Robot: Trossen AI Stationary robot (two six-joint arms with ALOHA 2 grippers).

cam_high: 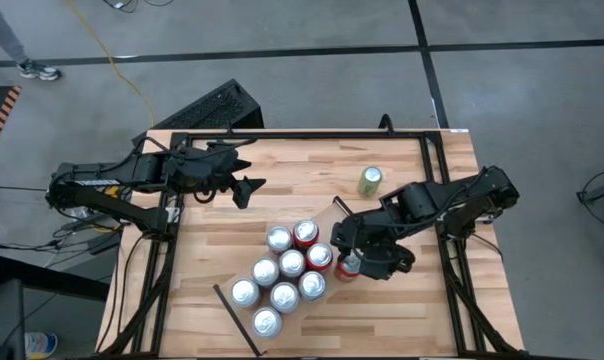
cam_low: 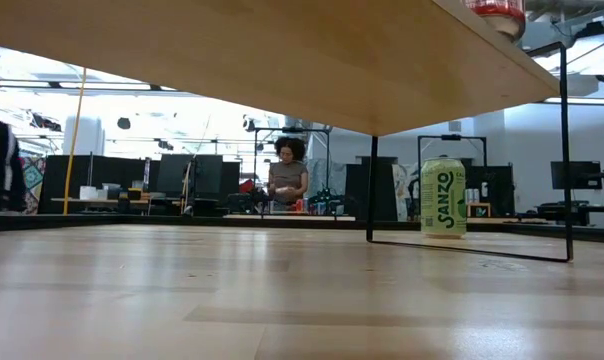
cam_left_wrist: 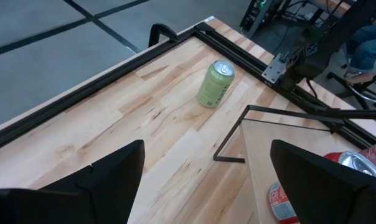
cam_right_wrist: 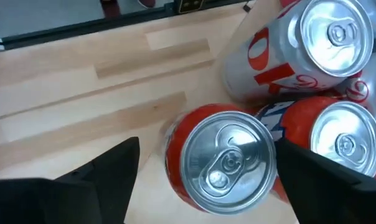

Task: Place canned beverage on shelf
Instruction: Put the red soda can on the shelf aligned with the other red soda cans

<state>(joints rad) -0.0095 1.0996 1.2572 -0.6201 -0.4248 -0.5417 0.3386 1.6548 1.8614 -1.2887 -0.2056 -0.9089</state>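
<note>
Right wrist: red can (cam_right_wrist: 222, 163) stands between wide gripper (cam_right_wrist: 206, 180) fingers, untouched.
High: shelf (cam_high: 327, 215) holds nine cans; left gripper (cam_high: 244, 190) parted, apart.
Low: green can (cam_low: 443, 198) alone beyond shelf; open bench (cam_low: 282, 300) ahead.

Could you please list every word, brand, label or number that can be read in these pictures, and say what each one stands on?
"SANZO": runs vertically down the green can standing on the table, read in the low view.
Red and white cans on the shelf: partial script lettering only, not readable.
Red can between the right gripper fingers: only its top shows; stamped lid marks too small to read.
No other text can be made out.
</note>
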